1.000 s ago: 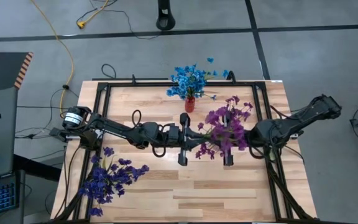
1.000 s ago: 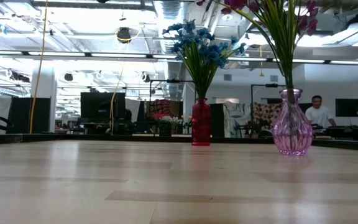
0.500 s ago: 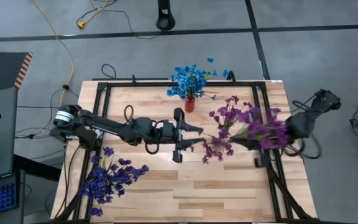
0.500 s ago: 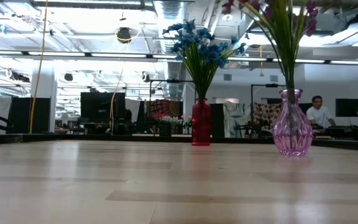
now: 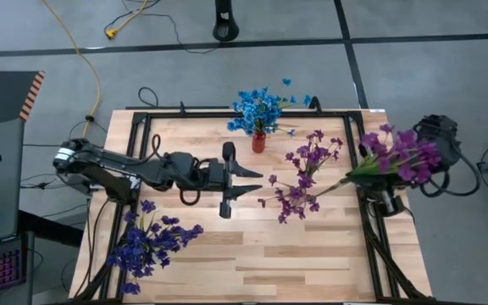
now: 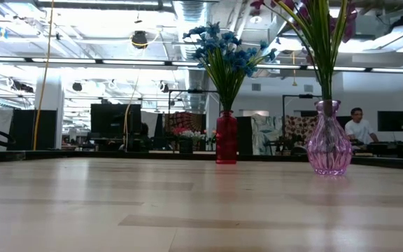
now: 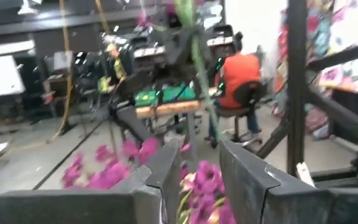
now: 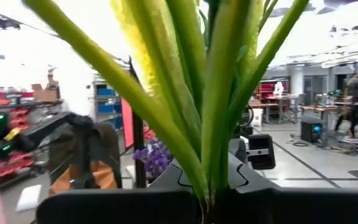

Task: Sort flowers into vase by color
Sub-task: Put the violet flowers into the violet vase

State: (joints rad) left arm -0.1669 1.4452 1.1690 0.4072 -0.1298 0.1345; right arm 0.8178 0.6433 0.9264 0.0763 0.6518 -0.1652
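A bunch of magenta-purple flowers [image 5: 399, 153] is with my right gripper [image 8: 210, 202], which is shut on its green stems above the right part of the table. More magenta flowers [image 5: 302, 181] stand in the pink glass vase [image 6: 327, 141], which they hide from above. Bright blue flowers [image 5: 259, 108] stand in the red vase [image 6: 226, 137]. Dark indigo flowers [image 5: 150, 241] stand upright near the table's near left corner. My left gripper [image 5: 252, 181] is open at mid-table, left of the pink vase's flowers, pointing at them and touching nothing. My right gripper holds several green stems [image 8: 211, 155] of the magenta bunch, pinched together between its two fingers. The stems fan out away from the fingers. The bunch is lifted clear of the table, with its blossoms [image 5: 413, 151] above the table's right edge.
A black frame [image 5: 227, 113] runs around the tabletop. The near middle and near right of the wooden table [image 5: 312, 263] is bare. Cables and a yellow cord lie on the floor beyond the far edge. A person sits in the room behind the table.
My right gripper has drawn away from the pink vase toward the table's right edge, carrying a bunch of magenta flowers with it. The rest stayed in the vase. My left gripper has pulled back toward the table's left, away from the vase's flowers.
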